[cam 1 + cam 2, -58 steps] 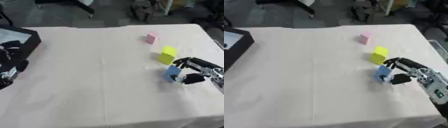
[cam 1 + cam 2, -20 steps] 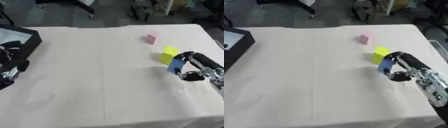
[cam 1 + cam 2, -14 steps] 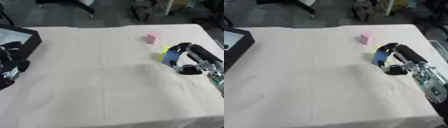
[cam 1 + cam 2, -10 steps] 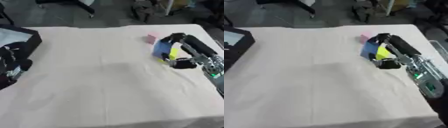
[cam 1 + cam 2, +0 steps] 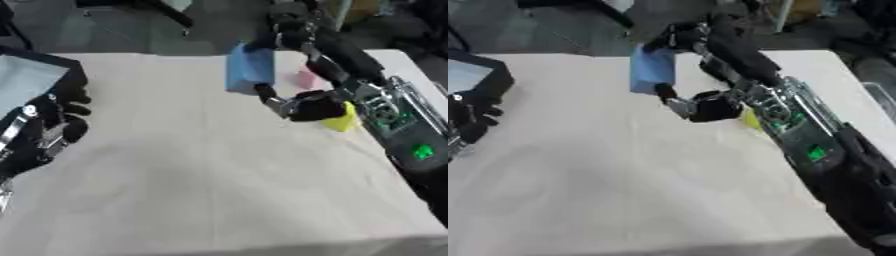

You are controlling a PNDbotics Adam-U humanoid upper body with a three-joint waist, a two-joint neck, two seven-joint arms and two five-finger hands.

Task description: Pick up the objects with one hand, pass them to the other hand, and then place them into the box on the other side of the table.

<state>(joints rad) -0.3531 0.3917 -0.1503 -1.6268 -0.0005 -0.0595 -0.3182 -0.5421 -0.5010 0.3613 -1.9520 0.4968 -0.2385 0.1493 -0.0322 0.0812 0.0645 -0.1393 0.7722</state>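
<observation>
We see the right hand (image 5: 302,75) raised above the table (image 5: 201,190), its fingers curled over the top of a blue block (image 5: 248,68) and its thumb coming up against the block's lower edge, so that the block is pinched between them and held clear of the cloth; the block hangs over the far middle of the table, tilted a little, with its broad face turned toward us; behind the hand's palm a yellow block (image 5: 340,119) rests on the cloth near the right edge, partly covered by the hand, and beyond it a pink block (image 5: 306,78) shows only as a small patch beside the forearm; the right arm (image 5: 798,130) runs in from the lower right, black with silver joints and a small green light on its casing; at the left edge we find the left hand (image 5: 45,131) raised above the table, fingers pointing level to the right and only loosely bent, holding nothing; just behind it, at the far left corner, stands the dark box (image 5: 35,80) with a pale blue inside; the blue block and the box lie well apart, one over the middle of the table, the other at its left.
</observation>
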